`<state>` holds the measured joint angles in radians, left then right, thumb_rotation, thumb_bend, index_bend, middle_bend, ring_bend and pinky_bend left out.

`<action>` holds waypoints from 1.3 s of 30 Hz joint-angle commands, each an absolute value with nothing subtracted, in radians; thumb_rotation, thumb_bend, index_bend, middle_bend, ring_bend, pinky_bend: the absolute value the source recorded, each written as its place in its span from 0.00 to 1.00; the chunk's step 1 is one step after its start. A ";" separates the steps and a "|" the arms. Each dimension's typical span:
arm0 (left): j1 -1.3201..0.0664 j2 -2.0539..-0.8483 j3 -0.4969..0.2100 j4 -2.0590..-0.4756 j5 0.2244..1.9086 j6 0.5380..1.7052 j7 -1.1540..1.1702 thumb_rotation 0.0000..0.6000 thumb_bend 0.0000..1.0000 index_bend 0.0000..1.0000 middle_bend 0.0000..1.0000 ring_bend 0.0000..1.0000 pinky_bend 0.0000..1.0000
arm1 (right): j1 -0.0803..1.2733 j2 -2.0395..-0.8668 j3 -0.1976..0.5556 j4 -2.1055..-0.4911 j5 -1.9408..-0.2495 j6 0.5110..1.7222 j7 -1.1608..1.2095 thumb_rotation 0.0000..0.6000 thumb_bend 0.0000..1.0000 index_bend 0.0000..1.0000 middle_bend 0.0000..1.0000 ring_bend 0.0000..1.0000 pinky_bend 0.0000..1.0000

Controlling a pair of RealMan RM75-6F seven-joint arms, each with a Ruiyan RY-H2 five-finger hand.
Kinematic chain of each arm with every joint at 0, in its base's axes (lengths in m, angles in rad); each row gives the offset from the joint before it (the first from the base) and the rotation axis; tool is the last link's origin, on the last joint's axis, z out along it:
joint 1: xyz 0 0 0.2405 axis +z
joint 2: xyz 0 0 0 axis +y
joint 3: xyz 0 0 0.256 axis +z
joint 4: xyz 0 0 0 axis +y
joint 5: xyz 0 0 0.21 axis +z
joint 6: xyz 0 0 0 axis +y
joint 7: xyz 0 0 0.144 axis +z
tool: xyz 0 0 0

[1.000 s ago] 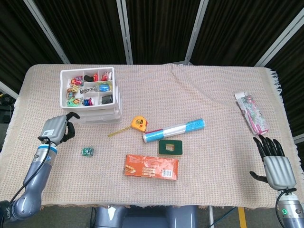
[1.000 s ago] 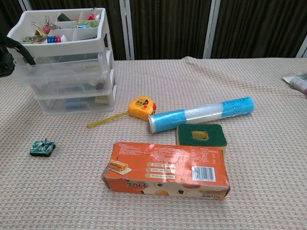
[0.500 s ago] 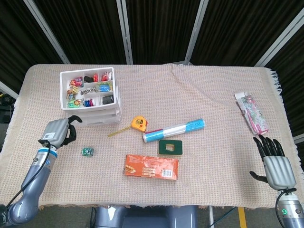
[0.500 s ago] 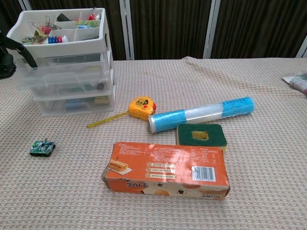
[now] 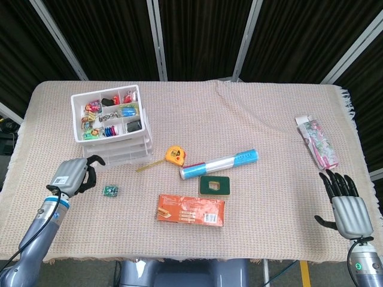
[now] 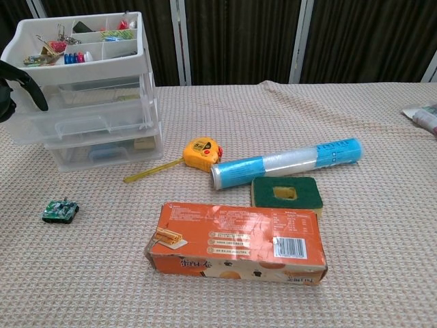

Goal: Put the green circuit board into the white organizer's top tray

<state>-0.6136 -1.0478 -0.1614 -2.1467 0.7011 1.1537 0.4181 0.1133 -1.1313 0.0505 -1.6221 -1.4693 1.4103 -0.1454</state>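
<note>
- The tablecloth (image 5: 251, 113) is a beige woven cloth, rough and matt.
- The white organizer (image 6: 89, 102) is smooth plastic, its drawers half clear.
- The orange box (image 6: 235, 244) looks like glossy cardboard.

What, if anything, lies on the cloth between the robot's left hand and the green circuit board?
Nothing visible does. The left hand sits just left of the green circuit board, with only bare cloth between them. The white organizer stands behind both, and nothing blocks the way up to its top tray.

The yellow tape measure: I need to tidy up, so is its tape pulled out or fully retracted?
Pulled out. A strip of tape lies on the cloth from the yellow tape measure toward the white plastic drawer organizer.
</note>
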 commanded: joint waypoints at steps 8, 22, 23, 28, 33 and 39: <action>-0.587 -1.032 -0.143 -2.167 0.784 1.149 0.364 1.00 1.00 0.37 0.80 0.81 0.67 | 0.113 -1.133 0.051 -1.622 -1.469 1.411 -0.148 1.00 0.00 0.04 0.00 0.00 0.00; -0.571 -1.027 -0.123 -2.189 0.848 1.144 0.334 1.00 1.00 0.36 0.80 0.81 0.67 | 0.113 -1.131 0.051 -1.624 -1.467 1.409 -0.148 1.00 0.00 0.04 0.00 0.00 0.00; -0.566 -1.027 -0.124 -2.191 0.860 1.150 0.326 1.00 1.00 0.35 0.80 0.81 0.67 | 0.113 -1.131 0.051 -1.624 -1.467 1.409 -0.148 1.00 0.00 0.04 0.00 0.00 0.00; -0.529 -1.011 -0.102 -2.207 0.991 1.199 0.323 1.00 0.68 0.33 0.79 0.81 0.67 | 0.113 -1.131 0.051 -1.623 -1.466 1.410 -0.148 1.00 0.00 0.04 0.00 0.00 0.00; -0.473 -0.993 -0.024 -2.200 1.164 1.256 0.393 1.00 0.38 0.35 0.81 0.82 0.67 | 0.113 -1.132 0.051 -1.623 -1.468 1.411 -0.149 1.00 0.00 0.04 0.00 0.00 0.00; -0.439 -0.995 0.038 -2.161 1.220 1.252 0.435 1.00 0.32 0.45 0.90 0.89 0.71 | 0.112 -1.133 0.051 -1.623 -1.469 1.413 -0.153 1.00 0.00 0.04 0.00 0.00 0.00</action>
<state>-0.4493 -0.9955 0.0235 -2.1764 1.2148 1.2515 0.4237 0.1123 -1.1331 0.0510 -1.6228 -1.4685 1.4132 -0.1526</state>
